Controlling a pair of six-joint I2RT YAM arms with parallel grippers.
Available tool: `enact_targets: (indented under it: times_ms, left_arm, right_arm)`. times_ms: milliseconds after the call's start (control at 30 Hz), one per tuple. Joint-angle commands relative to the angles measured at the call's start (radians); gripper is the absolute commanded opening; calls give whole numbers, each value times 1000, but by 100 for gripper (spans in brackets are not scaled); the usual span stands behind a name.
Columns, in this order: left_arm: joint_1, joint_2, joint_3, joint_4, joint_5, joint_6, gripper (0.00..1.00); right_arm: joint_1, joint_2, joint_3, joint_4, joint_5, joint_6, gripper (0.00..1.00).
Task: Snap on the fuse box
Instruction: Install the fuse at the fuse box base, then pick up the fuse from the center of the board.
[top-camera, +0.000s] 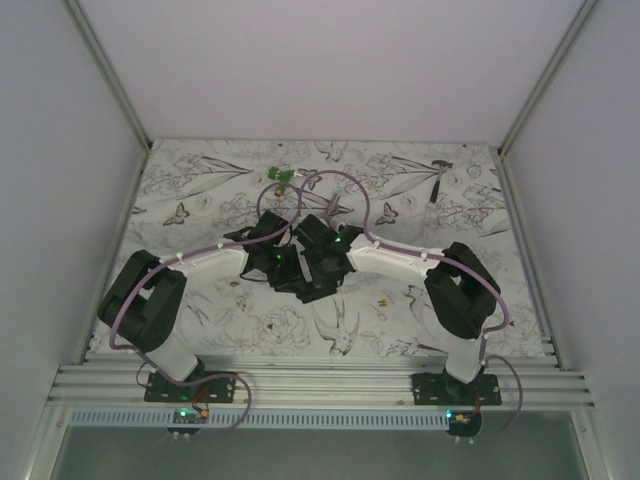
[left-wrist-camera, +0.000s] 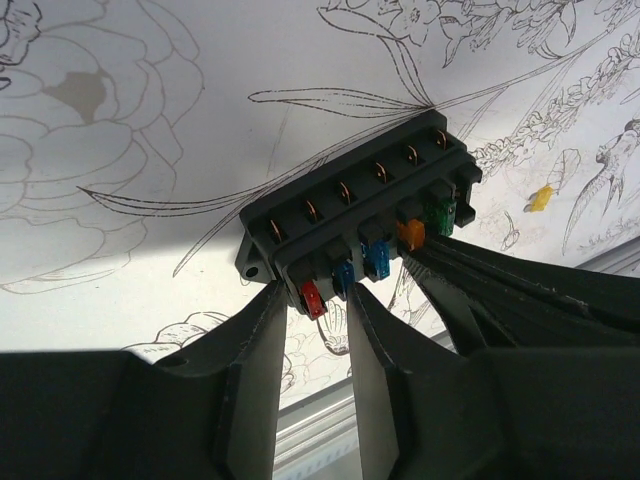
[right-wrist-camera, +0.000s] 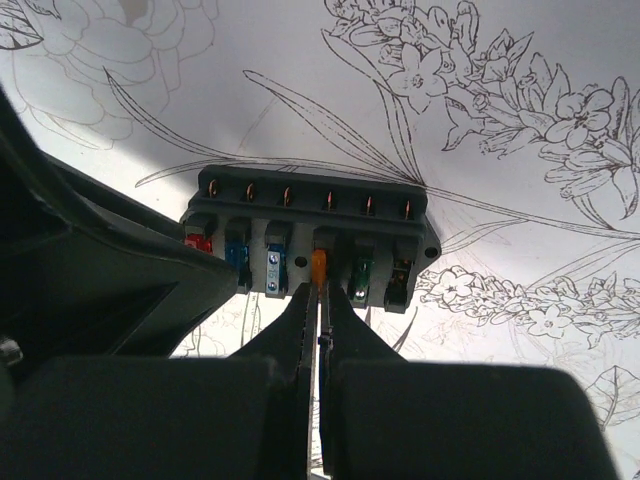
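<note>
The left hand (left-wrist-camera: 312, 305) pinches the red-fuse end of the black rectangular plastic fuse box (left-wrist-camera: 350, 205), seemingly resting on the flower-printed tabletop (left-wrist-camera: 150, 230) beneath it. The right hand (right-wrist-camera: 320, 290) is pressed together on its orange blade fuse (right-wrist-camera: 319, 262). This looks like the seating step; next, letting go.

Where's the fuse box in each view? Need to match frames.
Top external: not distinguishable, buried under the arms at centre.
Left wrist: fuse box centre, slanting up to the right.
Right wrist: centre, lying level.
Shared landmark: its orange fuse, in both wrist views.
</note>
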Motion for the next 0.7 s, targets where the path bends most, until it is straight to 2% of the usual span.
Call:
enact_targets:
  times_ms: [0, 200, 367, 500, 667]
  left_arm:
    - [-7, -4, -8, -27, -11, 0, 32]
    - [3, -86, -41, -29, -39, -7, 34]
    - [10, -167, -79, -45, -74, -8, 40]
    - [12, -228, -103, -79, -110, 2, 44]
    - [13, -310, -146, -101, -139, 6, 53]
  right_arm:
    - [32, 226, -114, -64, 77, -18, 0]
    - [58, 44, -39, -32, 85, -50, 1]
    - [62, -88, 7, -34, 94, -70, 31]
    - [62, -200, -32, -35, 125, -65, 38]
    - [29, -344, -169, -88, 213, -23, 50]
